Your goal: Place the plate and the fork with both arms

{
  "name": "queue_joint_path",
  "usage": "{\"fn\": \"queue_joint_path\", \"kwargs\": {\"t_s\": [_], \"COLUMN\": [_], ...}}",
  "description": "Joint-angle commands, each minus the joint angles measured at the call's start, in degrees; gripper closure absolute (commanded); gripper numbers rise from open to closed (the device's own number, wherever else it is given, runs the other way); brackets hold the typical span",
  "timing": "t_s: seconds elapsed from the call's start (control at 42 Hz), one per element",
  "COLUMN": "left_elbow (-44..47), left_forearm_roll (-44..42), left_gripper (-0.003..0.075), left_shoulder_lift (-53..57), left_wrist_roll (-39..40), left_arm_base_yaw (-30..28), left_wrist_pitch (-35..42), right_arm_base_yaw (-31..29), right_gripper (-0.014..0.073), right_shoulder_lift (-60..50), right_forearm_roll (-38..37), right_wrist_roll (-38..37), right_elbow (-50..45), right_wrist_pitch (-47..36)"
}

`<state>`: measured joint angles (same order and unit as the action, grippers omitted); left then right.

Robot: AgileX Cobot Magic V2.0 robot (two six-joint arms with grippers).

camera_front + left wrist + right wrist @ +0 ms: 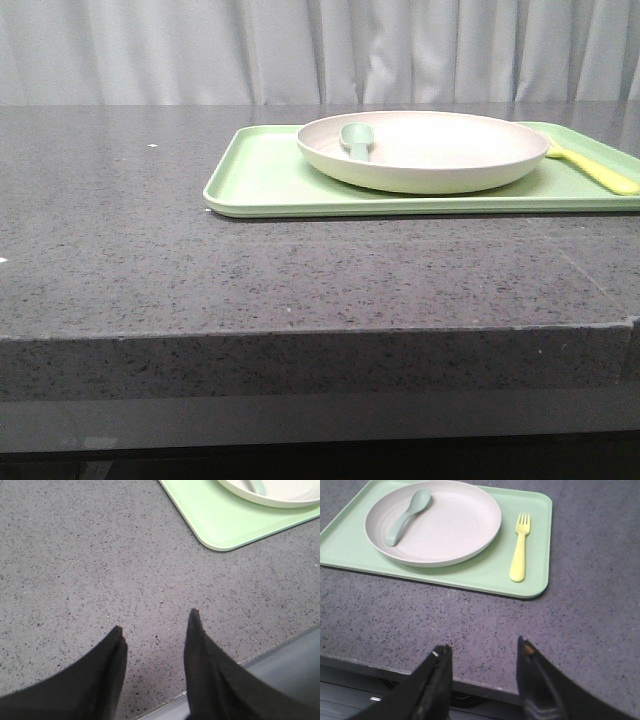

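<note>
The cream plate (425,150) sits on a light-green tray (260,180) on the table's right half; it also shows in the right wrist view (445,525) and at the edge of the left wrist view (280,497). A muted-green spoon (405,517) lies in the plate. The pale-yellow fork (520,555) lies on the tray beside the plate, also in the front view (595,170). My left gripper (156,620) is open and empty over bare table near the front edge. My right gripper (485,647) is open and empty near the front edge, short of the tray.
The dark speckled tabletop (120,230) stretches left of the tray. Its front edge (300,335) drops off below. A grey curtain (300,50) hangs behind the table. Neither arm shows in the front view.
</note>
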<state>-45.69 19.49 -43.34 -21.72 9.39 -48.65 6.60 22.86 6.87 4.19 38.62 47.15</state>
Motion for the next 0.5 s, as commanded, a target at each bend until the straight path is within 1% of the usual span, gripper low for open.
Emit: {"fn": "queue_joint_path", "kwargs": {"t_s": [0.0,0.095,0.143,0.214,0.238,0.286,0.381,0.405,0.429,0.477], "left_elbow": [-1.5,-1.5,-1.5,-1.5,-1.5,-1.5,-1.5,-1.5,-1.5,-1.5], "left_forearm_roll": [1.1,0.7,0.6,0.5,0.5,0.5,0.5,0.5,0.5,0.5], "left_gripper": [0.0449,0.0468,0.0489,0.0543,0.0561,0.0609,0.0722,0.0738,0.0738,0.0738], "left_shoulder_lift": [0.1,0.1,0.1,0.0,0.0,0.0,0.0,0.0,0.0,0.0], "left_wrist_roll": [0.1,0.1,0.1,0.2,0.5,1.2,1.2,1.2,1.3,1.6], "left_arm_base_yaw": [-0.1,-0.1,-0.1,-0.1,-0.1,-0.1,-0.1,-0.1,-0.1,-0.1], "left_wrist_pitch": [3.5,3.6,3.8,4.5,4.5,5.0,5.3,5.5,5.7,6.3], "right_arm_base_yaw": [0.0,0.0,0.0,0.0,0.0,0.0,0.0,0.0,0.0,0.0], "right_gripper": [0.0253,0.0260,0.0289,0.0369,0.0410,0.0473,0.0628,0.0646,0.0668,0.0657], "right_shoulder_lift": [0.5,0.5,0.5,0.5,0.5,0.5,0.5,0.5,0.5,0.5], "right_forearm_roll": [0.3,0.3,0.3,0.3,0.3,0.3,0.3,0.3,0.3,0.3], "right_wrist_roll": [0.6,0.6,0.6,0.6,0.6,0.6,0.6,0.6,0.6,0.6], "right_elbow": [1.4,1.4,1.4,1.4,1.4,1.4,1.4,1.4,1.4,1.4], "right_wrist_pitch": [-4.6,-4.7,-4.7,-4.7,-4.7,-4.7,-4.5,-4.4,-4.4,-4.4]}}
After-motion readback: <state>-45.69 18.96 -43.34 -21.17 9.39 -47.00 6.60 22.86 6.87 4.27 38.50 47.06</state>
